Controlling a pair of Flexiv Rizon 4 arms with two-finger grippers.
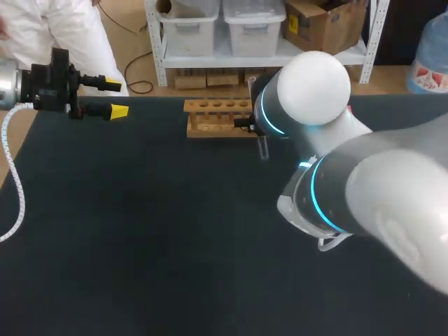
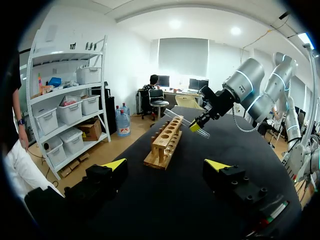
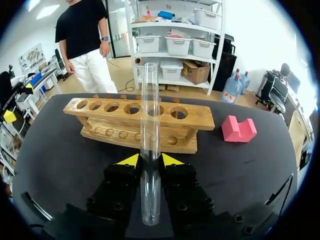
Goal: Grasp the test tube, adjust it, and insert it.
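Note:
A clear test tube (image 3: 150, 107) is held between the yellow tips of my right gripper (image 3: 150, 161), which is shut on it. The tube lies crosswise to the fingers near the wooden rack (image 3: 137, 122) just ahead, level with its row of holes. In the left wrist view, the right gripper (image 2: 196, 127) holds the tube (image 2: 177, 118) tilted above the far end of the rack (image 2: 164, 142). From the head view, my right arm hides most of that gripper; a black finger and parts of the tube show beside the rack (image 1: 218, 117). My left gripper (image 1: 112, 98) stands open and empty at the table's far left.
A pink notched block (image 3: 238, 129) lies on the black table beside the rack's end. In its own wrist view my left gripper (image 2: 165, 165) faces the rack's near end from a distance. A white coiled cable (image 1: 15, 182) hangs by the left arm.

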